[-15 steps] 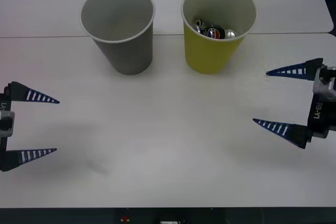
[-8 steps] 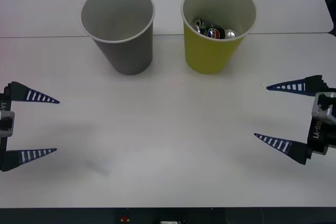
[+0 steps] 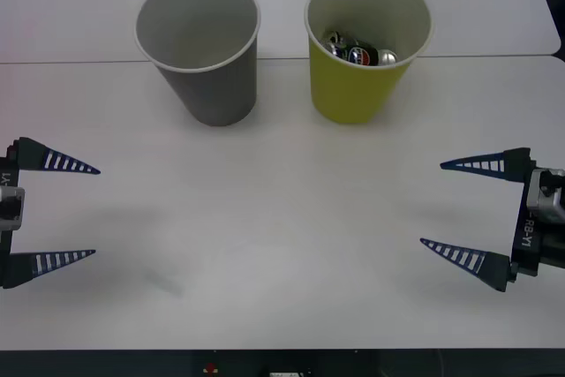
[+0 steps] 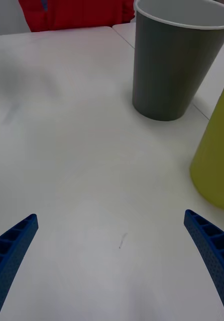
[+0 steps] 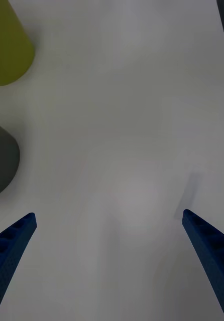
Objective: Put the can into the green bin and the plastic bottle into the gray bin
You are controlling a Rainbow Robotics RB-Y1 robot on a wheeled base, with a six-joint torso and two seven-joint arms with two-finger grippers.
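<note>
Yellow-green and tapered, the big cup-shaped green bin (image 3: 366, 46) stands in the upper middle-right of the front frame, and the small dark drink can (image 3: 357, 52) with its shiny silver top lies on its side down inside it. Just to its left stands the matching gray bin (image 3: 203, 50) with the whitish rim; what I can see of its inside is bare. Both bins rest on the white table (image 3: 282, 236).

The left end effector (image 3: 57, 211) hangs at the left edge of the frame, its blue ribbed fingers spread wide apart and holding nothing. The right end effector (image 3: 463, 209) sits at the lower right edge, likewise spread and empty, well apart from either bin.

By my reckoning the can half of the job is done. The bottle half is not: no plastic bottle lies on the visible stretch of table, so nothing is at hand to pick up.
</note>
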